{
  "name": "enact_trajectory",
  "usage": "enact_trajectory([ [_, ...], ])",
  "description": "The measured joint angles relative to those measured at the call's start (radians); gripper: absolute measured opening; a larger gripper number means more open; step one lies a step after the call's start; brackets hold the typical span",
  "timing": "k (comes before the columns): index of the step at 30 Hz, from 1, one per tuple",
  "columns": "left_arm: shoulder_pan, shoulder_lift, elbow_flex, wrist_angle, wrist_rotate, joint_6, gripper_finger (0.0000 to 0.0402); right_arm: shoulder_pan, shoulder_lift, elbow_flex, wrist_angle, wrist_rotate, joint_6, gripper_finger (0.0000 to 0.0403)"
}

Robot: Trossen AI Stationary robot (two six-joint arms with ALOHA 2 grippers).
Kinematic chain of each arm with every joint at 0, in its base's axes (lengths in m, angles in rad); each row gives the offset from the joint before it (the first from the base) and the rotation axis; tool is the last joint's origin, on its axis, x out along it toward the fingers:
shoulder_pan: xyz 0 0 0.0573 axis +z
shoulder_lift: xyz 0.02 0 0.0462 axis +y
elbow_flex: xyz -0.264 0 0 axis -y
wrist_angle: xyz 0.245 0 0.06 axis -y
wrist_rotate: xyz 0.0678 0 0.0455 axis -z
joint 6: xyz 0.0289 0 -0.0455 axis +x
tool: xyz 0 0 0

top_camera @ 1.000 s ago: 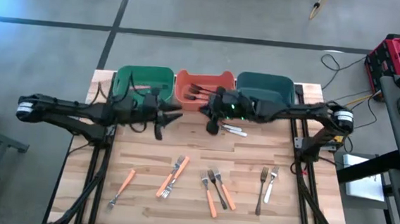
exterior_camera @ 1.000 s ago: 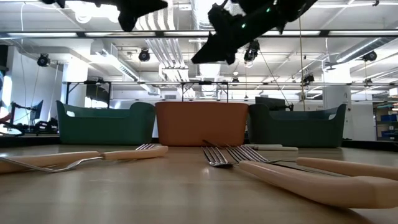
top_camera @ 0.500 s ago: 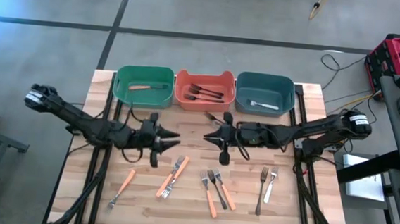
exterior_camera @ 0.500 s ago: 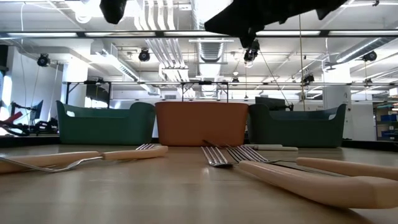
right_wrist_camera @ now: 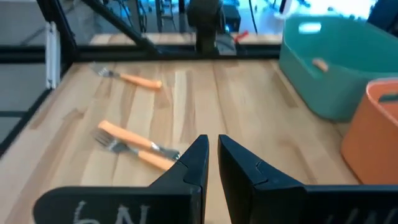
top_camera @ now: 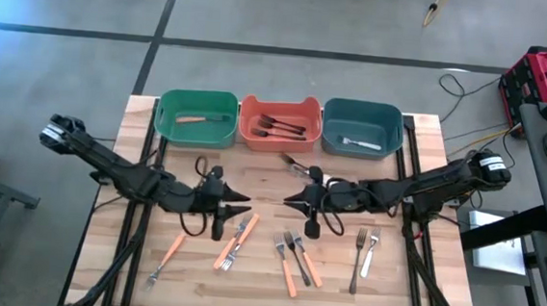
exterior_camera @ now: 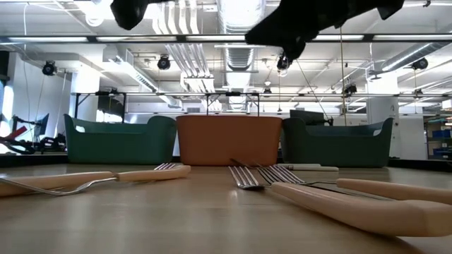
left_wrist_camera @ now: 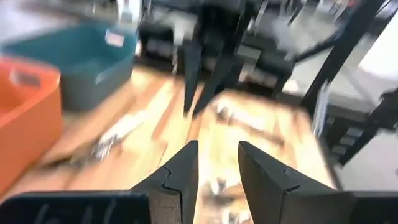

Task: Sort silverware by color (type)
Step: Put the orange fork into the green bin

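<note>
At the far left of the high view, the left arm reaches in across the wooden table (top_camera: 349,178). The left gripper (top_camera: 242,206) sits left of centre, above the loose forks. In the left wrist view its fingers (left_wrist_camera: 177,177) stand apart with a clear gap and nothing between them.

Along the upper edge of the table stand three bins. The green bin (top_camera: 196,118), upper left, holds one orange-handled fork (top_camera: 191,119). The orange bin (top_camera: 278,123), upper centre, holds several dark-handled forks (top_camera: 277,125). The teal bin (top_camera: 361,128), upper right, holds one white-handled fork (top_camera: 359,143).

Loose silverware lies across the lower half of the table. At lower left is a single orange fork (top_camera: 166,257). Right of it, a pair of orange forks (top_camera: 236,240) lies just below the left gripper. At lower centre is a cluster of orange and dark forks (top_camera: 295,260). At lower right, a dark fork (top_camera: 358,258) and a pale fork (top_camera: 370,253) lie side by side.

The right gripper (top_camera: 290,199) sits just right of centre, facing the left gripper, near but apart. In the right wrist view its fingers (right_wrist_camera: 196,163) are nearly pressed together, holding nothing.
</note>
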Motion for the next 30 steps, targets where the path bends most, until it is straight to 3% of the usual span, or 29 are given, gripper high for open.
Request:
enact_trajectory([
  [12,-0.010,0.022,0.048,-0.437,0.023,-0.355,0.0096,-0.001,0.002,0.000,-0.045,0.004,0.000,0.0027],
  [16,-0.011,0.024,0.048,-0.527,0.114,-0.491,0.0096,-0.001,0.002,0.000,-0.054,0.004,0.000,0.0027],
  [20,-0.041,0.051,0.048,-0.610,0.275,-0.667,0.0096,-0.001,0.002,0.000,-0.060,0.004,0.000,0.0027],
  [25,-0.114,0.141,0.091,-0.816,0.435,-0.855,0.0096,-0.001,0.002,0.000,-0.061,0.004,-0.008,0.0027],
  [30,-0.199,0.240,0.147,-0.998,0.483,-0.908,0.0096,-0.001,0.002,0.000,-0.061,0.004,-0.011,0.0027],
])
